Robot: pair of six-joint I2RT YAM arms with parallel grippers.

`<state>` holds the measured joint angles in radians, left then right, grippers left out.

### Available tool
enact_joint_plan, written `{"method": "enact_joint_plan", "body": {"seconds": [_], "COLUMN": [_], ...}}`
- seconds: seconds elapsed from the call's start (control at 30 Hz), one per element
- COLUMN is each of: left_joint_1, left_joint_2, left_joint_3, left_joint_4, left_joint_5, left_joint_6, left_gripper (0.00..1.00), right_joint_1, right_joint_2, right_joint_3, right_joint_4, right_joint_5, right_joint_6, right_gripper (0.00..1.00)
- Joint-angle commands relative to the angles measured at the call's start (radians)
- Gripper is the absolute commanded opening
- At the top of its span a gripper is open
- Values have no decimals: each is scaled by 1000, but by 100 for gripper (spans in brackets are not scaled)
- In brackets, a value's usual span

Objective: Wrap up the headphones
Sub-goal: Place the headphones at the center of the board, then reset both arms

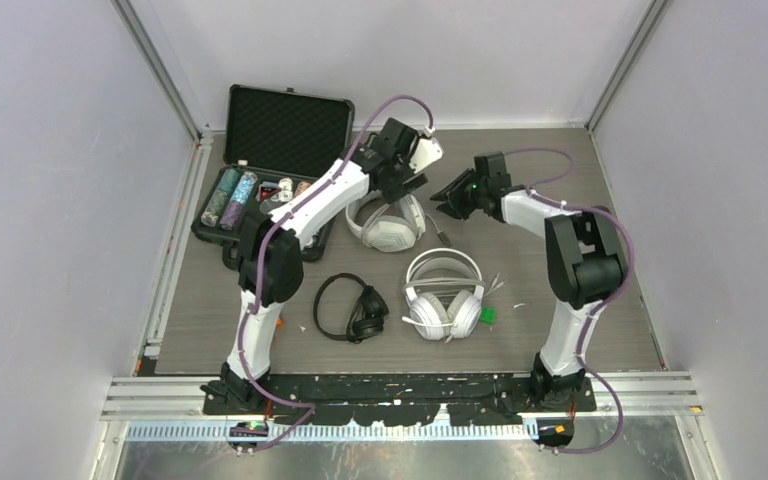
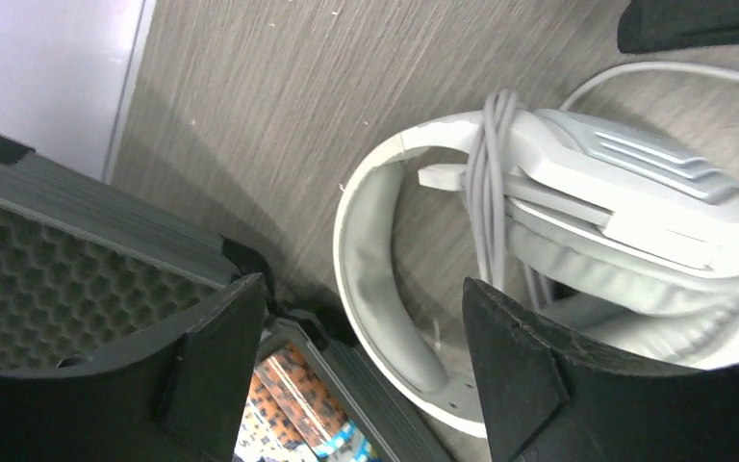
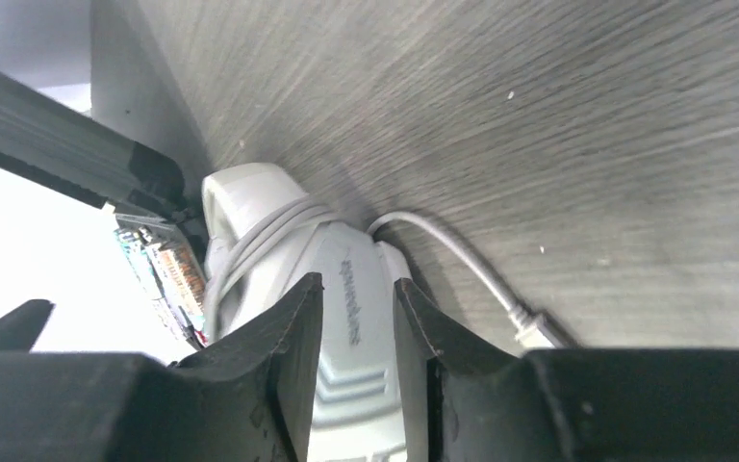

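The white headset [image 2: 625,173] passes behind the left gripper's fingers [image 2: 539,385]. Its headband is partly hidden under the finger nearer it, and its earcup is cut by the frame edge beyond. Between the right gripper's fingers [image 3: 284,366] the earcup lettering [image 3: 352,306] is too blurred to read. Just outside them, the cord's plug [image 3: 531,332] sits half behind a finger.

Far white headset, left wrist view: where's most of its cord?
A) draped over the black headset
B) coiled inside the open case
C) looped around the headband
C: on the far white headset, loops of the pale cord cross the headband; only a short tail reaches the table.
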<state>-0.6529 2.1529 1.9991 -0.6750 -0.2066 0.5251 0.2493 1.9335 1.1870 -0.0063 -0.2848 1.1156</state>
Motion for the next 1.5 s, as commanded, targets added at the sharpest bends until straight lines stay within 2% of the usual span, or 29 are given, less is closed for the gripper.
{"method": "enact_joint_plan", "body": {"seconds": [0.0, 0.1, 0.2, 0.27, 0.33, 0.37, 0.4, 0.53, 0.8, 1.0, 1.13, 1.47], "left_joint_1": [2, 2, 2, 2, 1, 2, 2, 1, 1, 2, 1, 1], "left_joint_2": [-141, -195, -280, -343, -398, -421, -444, -536, -776, -898, -976, -1072], "left_joint_3": [90, 130, 114, 74, 39, 28, 19, -40, -312, -464, -584, -656], "left_joint_4": [-80, -142, -140, -118, -100, -102, -106, -124, -30, 25, 138, 168], "left_joint_5": [96, 183, 256, 292, 310, 324, 336, 389, 437, 425, 397, 337], "left_joint_6": [-217, -337, -468, -517, -587, -610, -628, -685, -757, -804, -848, -882], "left_gripper": [76, 76, 76, 79, 87, 98, 99, 100, 100, 100, 100, 100], "right_joint_1": [-9, -9, -7, -4, -2, -2, -3, -2, -3, -3, -3, -2], "right_joint_2": [-189, -285, -410, -506, -587, -629, -667, -813, -1101, -1201, -1246, -1334], "right_joint_3": [65, 80, 90, 85, 78, 76, 76, 63, -68, -95, -101, -112], "right_joint_4": [-148, -252, -377, -446, -510, -548, -581, -683, -681, -724, -766, -750], "right_joint_5": [101, 117, 151, 189, 227, 246, 257, 223, 151, 57, 94, 107], "right_joint_6": [-144, -214, -301, -351, -401, -423, -441, -477, -462, -483, -544, -490], "right_gripper": [42, 55, 75, 81, 83, 83, 84, 85, 86, 87, 89, 88]}}
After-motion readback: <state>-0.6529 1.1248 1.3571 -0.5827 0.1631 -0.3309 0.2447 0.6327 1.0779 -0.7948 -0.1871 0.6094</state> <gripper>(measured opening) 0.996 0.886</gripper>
